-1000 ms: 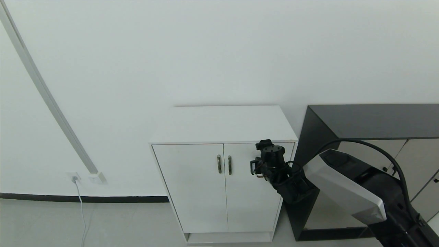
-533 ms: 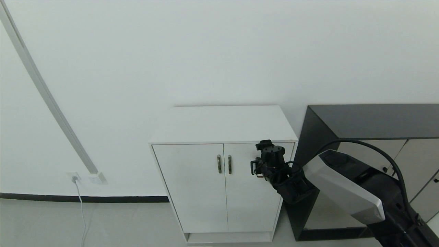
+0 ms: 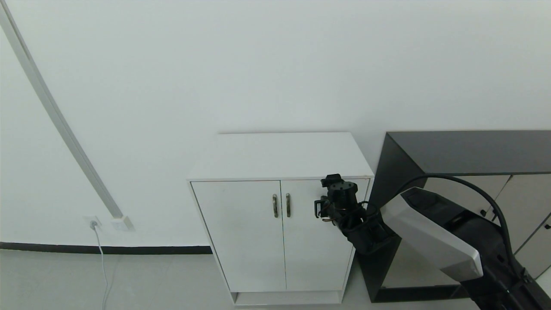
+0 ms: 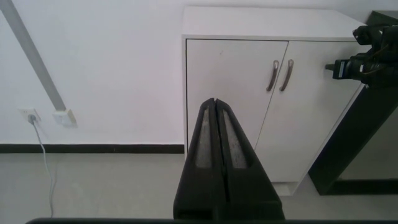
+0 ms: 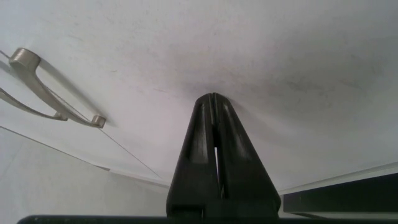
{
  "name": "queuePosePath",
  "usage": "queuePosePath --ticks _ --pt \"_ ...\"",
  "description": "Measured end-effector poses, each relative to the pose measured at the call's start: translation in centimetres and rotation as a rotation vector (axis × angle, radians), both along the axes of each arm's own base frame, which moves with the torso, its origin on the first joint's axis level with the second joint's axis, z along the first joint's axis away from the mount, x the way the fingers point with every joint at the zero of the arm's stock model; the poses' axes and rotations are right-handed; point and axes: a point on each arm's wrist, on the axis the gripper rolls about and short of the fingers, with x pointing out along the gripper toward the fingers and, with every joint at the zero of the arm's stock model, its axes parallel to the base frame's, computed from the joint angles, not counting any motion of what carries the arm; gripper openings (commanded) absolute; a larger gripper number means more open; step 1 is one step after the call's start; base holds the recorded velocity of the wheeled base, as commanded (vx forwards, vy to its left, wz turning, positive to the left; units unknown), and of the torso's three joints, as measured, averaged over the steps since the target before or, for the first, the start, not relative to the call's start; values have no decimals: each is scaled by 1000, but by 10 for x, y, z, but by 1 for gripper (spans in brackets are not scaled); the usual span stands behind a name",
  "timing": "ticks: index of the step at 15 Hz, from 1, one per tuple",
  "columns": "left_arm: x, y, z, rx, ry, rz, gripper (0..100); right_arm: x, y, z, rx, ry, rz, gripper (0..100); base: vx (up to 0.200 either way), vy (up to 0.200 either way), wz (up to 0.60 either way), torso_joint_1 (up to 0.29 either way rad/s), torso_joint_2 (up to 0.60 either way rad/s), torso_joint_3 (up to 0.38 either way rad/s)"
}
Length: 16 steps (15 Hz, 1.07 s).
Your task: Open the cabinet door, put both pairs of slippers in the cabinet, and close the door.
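End effector [image 5: 214, 98] perhaps touching upright-handled door [image 5: 292, 50]

A plain indoor room is shown, of an office or test-space sort, though the kind cannot be fixed. A smooth white wall [image 3: 275, 64] is met by a grey floor [image 3: 150, 280] along a black skirting strip [image 3: 107, 248]. A white cable duct [image 3: 56, 116] is run slantwise down the wall, and a socket [image 3: 92, 223] with a plugged-in cable [image 3: 104, 275] is set near its foot. A white two-door cabinet [image 3: 280, 157] is placed against the wall, a dark cabinet [image 3: 469, 148] just beside it.
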Motion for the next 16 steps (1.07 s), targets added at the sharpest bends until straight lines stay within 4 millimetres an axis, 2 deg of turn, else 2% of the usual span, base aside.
queuePosePath --ticks 4,8,13,16 --pt "0 0 0 -1 0 0 0 2 1 3 -1 -11 2 0 0 0 0 0 0 0" --pt "0 0 0 0 0 0 0 -6 -3 3 -12 9 4 0 0 0 0 0 0 0" --pt "0 0 0 1 0 0 0 -31 -14 28 -14 11 10 0 0 0 0 0 0 0" --pt "0 0 0 0 0 0 0 -59 -31 44 -17 17 8 0 0 0 0 0 0 0"
